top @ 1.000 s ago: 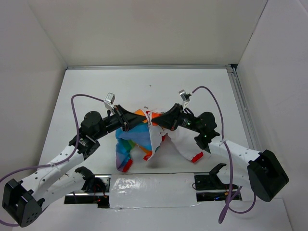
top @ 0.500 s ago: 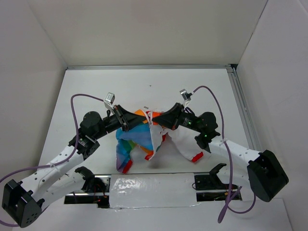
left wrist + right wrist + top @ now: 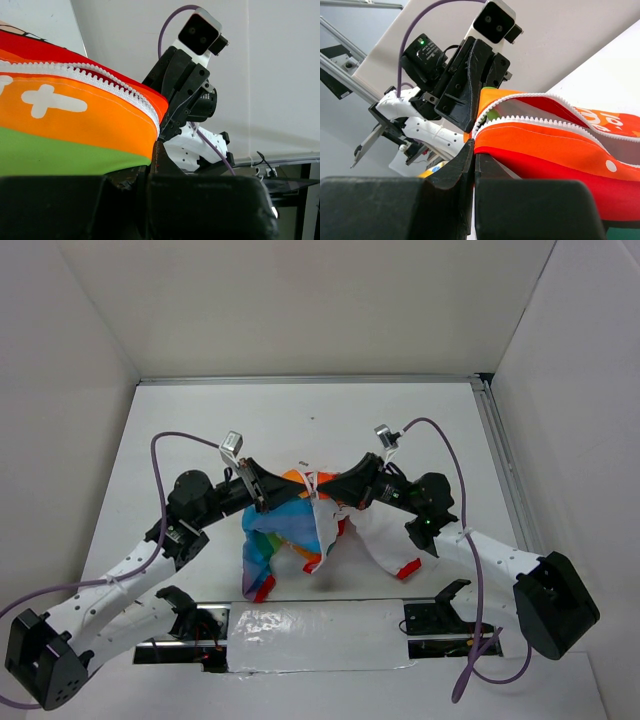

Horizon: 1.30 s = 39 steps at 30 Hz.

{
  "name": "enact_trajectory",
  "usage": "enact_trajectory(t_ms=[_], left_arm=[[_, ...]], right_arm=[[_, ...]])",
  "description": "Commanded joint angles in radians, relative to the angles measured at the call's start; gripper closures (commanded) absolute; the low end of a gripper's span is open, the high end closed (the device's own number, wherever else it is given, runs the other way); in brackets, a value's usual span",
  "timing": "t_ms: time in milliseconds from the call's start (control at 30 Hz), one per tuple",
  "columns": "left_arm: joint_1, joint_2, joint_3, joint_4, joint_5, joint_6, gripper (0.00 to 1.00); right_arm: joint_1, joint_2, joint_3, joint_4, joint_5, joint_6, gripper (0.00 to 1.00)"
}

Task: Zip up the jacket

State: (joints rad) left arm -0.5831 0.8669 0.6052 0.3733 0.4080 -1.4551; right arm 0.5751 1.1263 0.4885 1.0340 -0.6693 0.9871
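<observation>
**Both grippers pinching the jacket, zipper undone**

So the small white fabric jacket with rainbow-striped panels and red cuffs (image 3: 290, 535) is strung up between the two arms. It sits around the middle of the white table (image 3: 200, 420), a bit ahead of the arm bases. The left gripper (image 3: 285, 492) comes in from the left and the right gripper (image 3: 330, 490) from the right, and their tips sit close together at the jacket's top edge. The rainbow half droops under the left one and the white half under the right one, with the red cuffs lowest. I can't tell whether the cuffs touch the table.

On the left wrist cam the jaws are pressed shut on an orange-and-green bit of fabric. A row of white zipper teeth (image 3: 100, 75) runs along its upper edge, not meshed with anything. The right wrist cam is much the same, with the jaws clamped on the orange/red edge right by the teeth. Each wrist cam sees the other gripper straight across. I can't make out where the slider is.
</observation>
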Motion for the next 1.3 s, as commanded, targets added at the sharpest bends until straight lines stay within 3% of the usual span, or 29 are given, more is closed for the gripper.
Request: enact_trajectory(t_ms=[0,1267], left_arm=[[0.005,0.02,0.041,0.098,0.072,0.038,1.0],[0.005,0.127,0.03,0.131,0.183,-0.045,1.0]], right_arm=[[-0.011,-0.013,0.038,0.101,-0.009,0.01,1.0],[-0.02,0.007,-0.015,0.287,0.039,0.163,1.0]])
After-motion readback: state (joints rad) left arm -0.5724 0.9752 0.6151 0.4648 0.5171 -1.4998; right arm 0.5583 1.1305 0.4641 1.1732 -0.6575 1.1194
